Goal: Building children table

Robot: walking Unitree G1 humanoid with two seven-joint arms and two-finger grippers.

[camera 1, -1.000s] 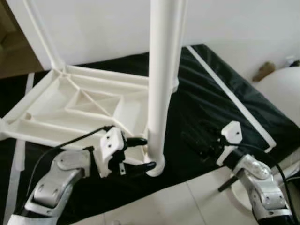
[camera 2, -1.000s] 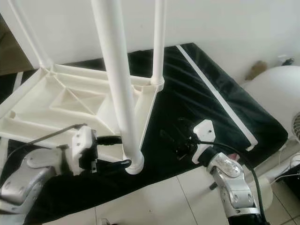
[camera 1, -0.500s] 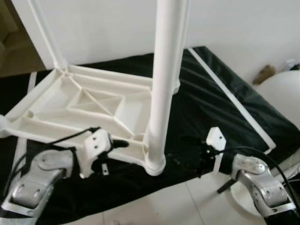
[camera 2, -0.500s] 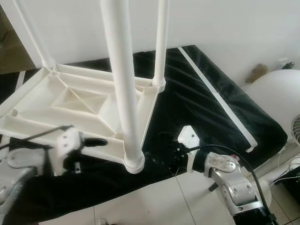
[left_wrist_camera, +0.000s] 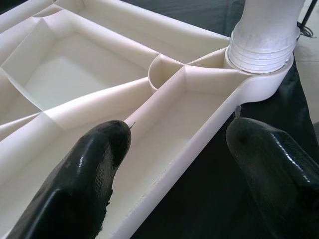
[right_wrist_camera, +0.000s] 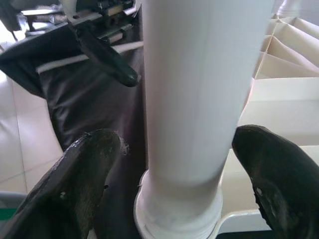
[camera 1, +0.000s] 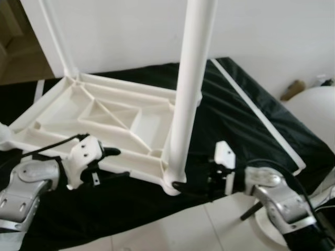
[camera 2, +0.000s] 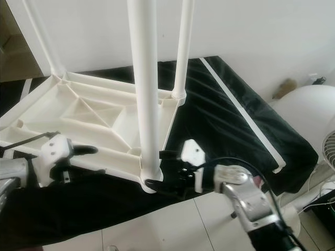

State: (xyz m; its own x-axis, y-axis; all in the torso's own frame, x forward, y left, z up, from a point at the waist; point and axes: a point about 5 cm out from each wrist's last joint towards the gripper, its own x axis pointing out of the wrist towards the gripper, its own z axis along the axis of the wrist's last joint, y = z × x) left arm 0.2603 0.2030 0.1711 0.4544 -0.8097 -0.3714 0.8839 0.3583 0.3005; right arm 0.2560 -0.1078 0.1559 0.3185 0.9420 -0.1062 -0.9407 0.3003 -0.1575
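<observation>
Right eye view: white ribbed tabletop (camera 2: 89, 117) lies upside down on a black sheet (camera 2: 230, 125), its near corner at the sheet's edge by bare tile floor (camera 2: 172, 225), legs upright. Right gripper (camera 2: 159, 170) spreads open around the near leg (camera 2: 148, 104) at its base; left gripper (camera 1: 118, 163), also spread, straddles the tabletop's front rim.

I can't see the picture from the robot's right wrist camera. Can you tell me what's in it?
A thick white table leg stands upright between the right gripper's two open black fingers, which aren't squeezing it. The leg plugs into the upside-down white tabletop, and the left gripper waits behind over black cloth.
</observation>
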